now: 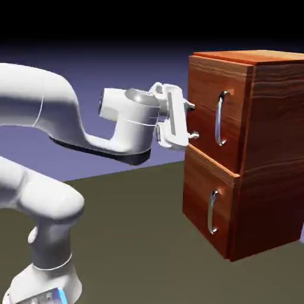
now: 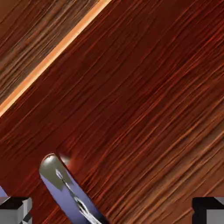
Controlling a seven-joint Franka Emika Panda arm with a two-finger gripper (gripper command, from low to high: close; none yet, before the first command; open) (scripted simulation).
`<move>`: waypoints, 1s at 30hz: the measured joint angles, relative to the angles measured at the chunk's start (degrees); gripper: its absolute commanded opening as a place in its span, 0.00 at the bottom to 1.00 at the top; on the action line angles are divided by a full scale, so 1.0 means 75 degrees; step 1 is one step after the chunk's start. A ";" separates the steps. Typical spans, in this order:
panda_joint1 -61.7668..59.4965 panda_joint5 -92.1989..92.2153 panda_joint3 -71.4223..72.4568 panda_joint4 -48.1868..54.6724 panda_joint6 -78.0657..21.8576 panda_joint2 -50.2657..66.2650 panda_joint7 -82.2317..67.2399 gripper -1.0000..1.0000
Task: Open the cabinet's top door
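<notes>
A: The top door [image 1: 215, 110] of the cabinet [image 1: 249, 154] looks shut, its long silver handle [image 1: 221, 117] on the panel's right side in the exterior view.

B: And the pincer [image 1: 191, 122]?

A: Spread wide, empty, level with the door, near its left edge and short of the handle (in the hand view the handle [image 2: 70, 188] sits low and left, but between the fingertips [image 2: 15, 209]).

B: The risk?

A: Driving straight in, I think the fingers would hit bare wood and shove the cabinet along the table [image 1: 142, 237]. Off-centre closing could pinch one edge and slip off.
</notes>
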 measured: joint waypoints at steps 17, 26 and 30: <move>0.1427 -0.5134 -0.1569 0.0414 -0.0473 -0.0727 -0.1724 0.50; 0.2174 -0.4935 -0.1887 0.0951 -0.1163 0.0068 -0.1585 0.00; 0.1175 -0.3699 -0.0781 0.0079 -0.1993 -0.0098 -0.2057 0.00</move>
